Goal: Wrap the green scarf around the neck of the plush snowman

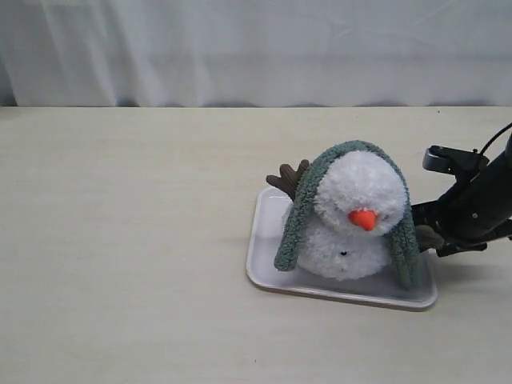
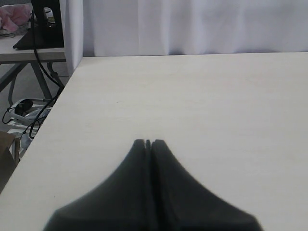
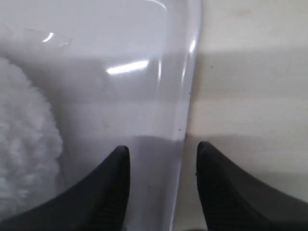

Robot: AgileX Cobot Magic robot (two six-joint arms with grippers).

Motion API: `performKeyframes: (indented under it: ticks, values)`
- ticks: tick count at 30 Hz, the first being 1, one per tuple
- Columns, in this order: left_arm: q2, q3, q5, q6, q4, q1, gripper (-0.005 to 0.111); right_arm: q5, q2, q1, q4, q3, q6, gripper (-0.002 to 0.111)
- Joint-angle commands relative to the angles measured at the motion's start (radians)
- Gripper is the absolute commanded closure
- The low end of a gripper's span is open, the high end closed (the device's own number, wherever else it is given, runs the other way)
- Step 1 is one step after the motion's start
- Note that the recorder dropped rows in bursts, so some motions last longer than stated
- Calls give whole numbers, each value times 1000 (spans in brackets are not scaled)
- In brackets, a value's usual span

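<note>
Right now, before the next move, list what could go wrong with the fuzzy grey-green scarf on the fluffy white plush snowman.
1. The fuzzy grey-green scarf lies over the fluffy white plush snowman's head, not its neck, with its ends hanging loose. A tug might slide it off.
2. The open right gripper straddles the shiny white tray's rim. Closing there could grab the tray instead.

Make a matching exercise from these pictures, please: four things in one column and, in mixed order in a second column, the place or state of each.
Things
1. green scarf
2. plush snowman
3. left gripper
4. right gripper

Places or states
a. open, at the rim of the tray
b. sits on the tray
c. shut, over the bare table
d. draped over the head, ends hanging on both sides

Pairs: 1-d, 2-b, 3-c, 4-a
</note>
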Motion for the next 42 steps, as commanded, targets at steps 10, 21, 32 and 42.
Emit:
performKeyframes:
  ticks: [10,21,32,42]
  values:
    - [-2,4,-13,-2,-4,-5,107,-179,17,-5,2,72,-37,79]
    - [-2,4,-13,-2,-6,-5,107,-259,24,-1,2,70,-190,104]
    - [-2,4,-21,-2,-7,-5,107,-211,24,-1,67,22,-185,88]
    - [-2,4,-21,-2,-7,-5,107,78,-55,-1,-66,-93,-59,67]
